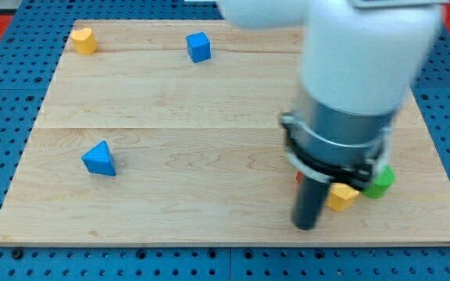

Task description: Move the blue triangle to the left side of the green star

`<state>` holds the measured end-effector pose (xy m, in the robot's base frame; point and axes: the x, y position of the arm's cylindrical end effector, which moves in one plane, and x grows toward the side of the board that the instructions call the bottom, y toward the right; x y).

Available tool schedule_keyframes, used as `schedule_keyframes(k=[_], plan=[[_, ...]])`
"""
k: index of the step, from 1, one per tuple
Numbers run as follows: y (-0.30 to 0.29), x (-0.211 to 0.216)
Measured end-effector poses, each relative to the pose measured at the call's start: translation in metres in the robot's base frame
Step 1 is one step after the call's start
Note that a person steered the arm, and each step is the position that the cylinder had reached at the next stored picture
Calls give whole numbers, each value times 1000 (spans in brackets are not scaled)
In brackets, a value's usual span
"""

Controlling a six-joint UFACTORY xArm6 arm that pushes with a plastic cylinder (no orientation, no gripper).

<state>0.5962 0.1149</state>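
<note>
Though my tip is down on the board at the lower right of the frame, the job looks barely begun: the blue triangle sits far off at the lower left, well apart from my tip and from everything else. The rod has no jaws to spread or press; it touches no block that I can make out, though it stands just beside a yellow block. The green block at the right, half hidden by the arm, is, I judge, a cylinder; a sliver of red shows behind the rod. A blue cube and a yellow piece lie along the top edge. What remains is the whole push: get behind the triangle and drive it rightwards across the board to the star's left. I can read no writing, brand or label anywhere.
</note>
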Motion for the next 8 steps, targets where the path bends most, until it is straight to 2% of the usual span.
schedule_keyframes(k=[1, 2, 3, 4, 5, 6, 8], plan=[[20, -22], [14, -4], [-65, 13], [-202, 12], [-330, -19], [-361, -84], [-181, -135]])
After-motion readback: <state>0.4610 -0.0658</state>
